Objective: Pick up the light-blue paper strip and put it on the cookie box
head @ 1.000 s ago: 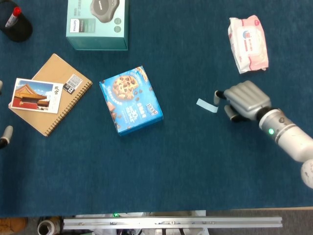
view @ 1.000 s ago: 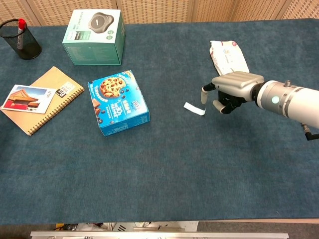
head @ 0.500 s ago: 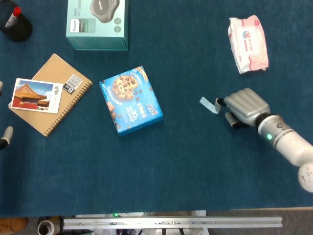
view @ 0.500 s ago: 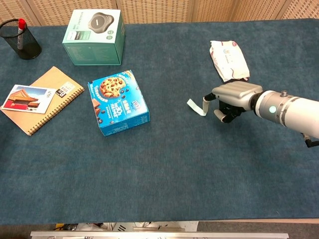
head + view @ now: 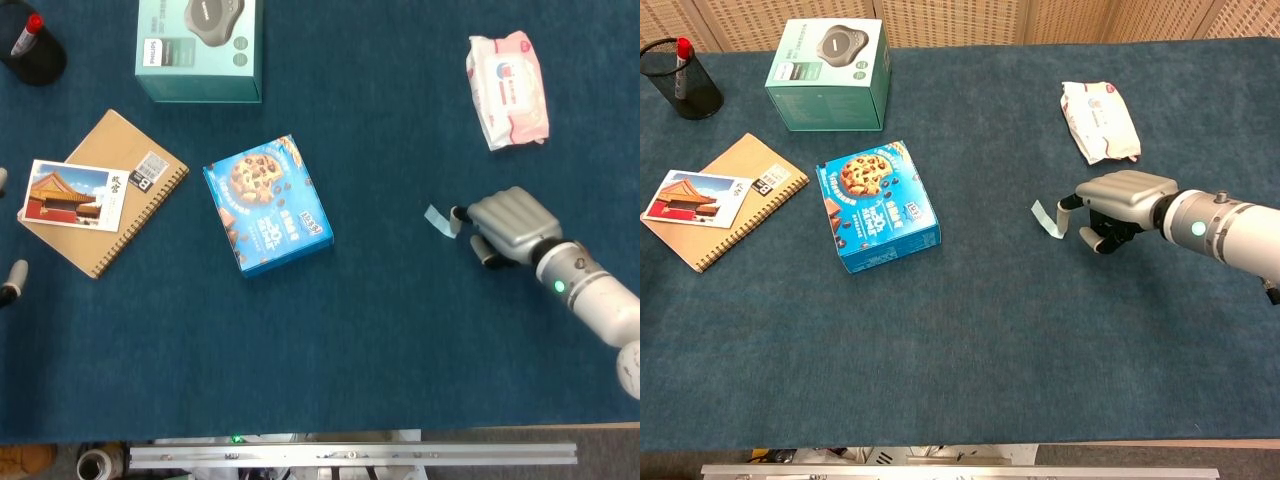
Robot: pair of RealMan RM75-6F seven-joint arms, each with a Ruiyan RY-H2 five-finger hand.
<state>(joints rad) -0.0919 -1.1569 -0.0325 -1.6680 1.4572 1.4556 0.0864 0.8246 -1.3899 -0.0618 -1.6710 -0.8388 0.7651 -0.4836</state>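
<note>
The light-blue paper strip (image 5: 437,220) (image 5: 1047,218) is pressed at one end by a fingertip of the right hand (image 5: 508,227) (image 5: 1122,203). Its long side slants, and the free end pointing up and left, toward the cookie box (image 5: 268,204) (image 5: 876,205). The box sits well apart on the blue table (image 5: 380,330).

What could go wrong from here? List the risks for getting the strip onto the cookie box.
1. The right hand only presses one end of the light-blue paper strip with a fingertip; it could slip out during the carry.
2. The cookie box lies well to the hand's left, so the carry is long.
3. The strip is light and may slide off the box top.
</note>
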